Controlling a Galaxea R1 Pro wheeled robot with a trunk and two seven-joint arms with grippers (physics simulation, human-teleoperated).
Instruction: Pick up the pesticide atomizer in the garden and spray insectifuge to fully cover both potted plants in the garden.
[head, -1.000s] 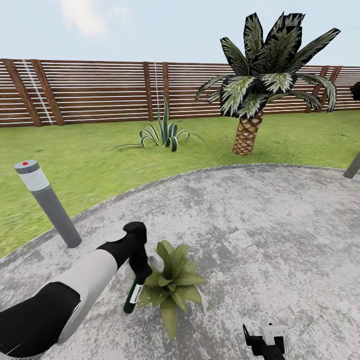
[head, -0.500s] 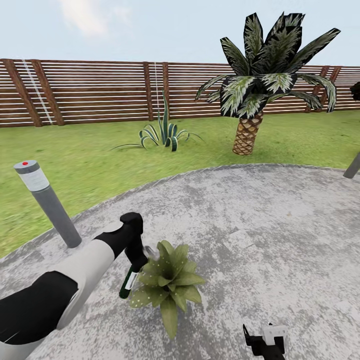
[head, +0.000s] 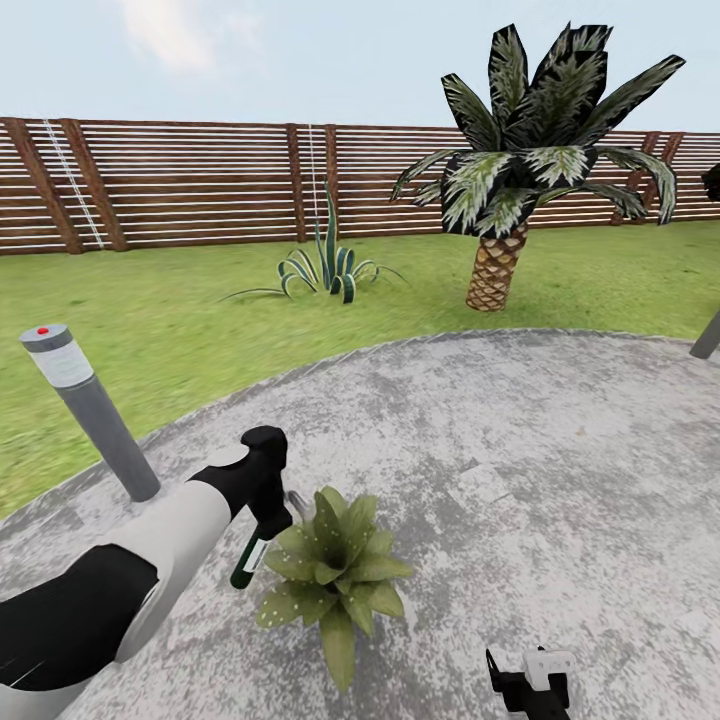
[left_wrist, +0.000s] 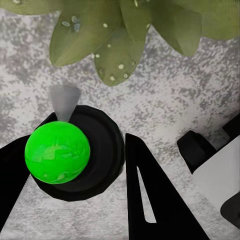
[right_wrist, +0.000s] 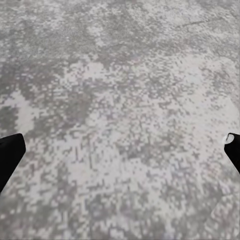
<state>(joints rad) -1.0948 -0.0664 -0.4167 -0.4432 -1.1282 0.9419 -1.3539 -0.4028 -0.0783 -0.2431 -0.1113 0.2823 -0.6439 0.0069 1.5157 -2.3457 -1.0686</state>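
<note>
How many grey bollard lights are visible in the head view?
2. One bollard light stands at the left, where the lawn meets the paving. A second bollard light is cut off by the right edge. Others may stand outside the view.

Pesticide atomizer (head: 250, 560) in left end effector (head: 268, 520), now higher, further left.

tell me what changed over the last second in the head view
The left gripper, shut on the pesticide atomizer, drew back toward the robot's left, off the potted plant; more pale droplets now dot its leaves. The camera shifted slightly. The right gripper and paving stayed put.
</note>
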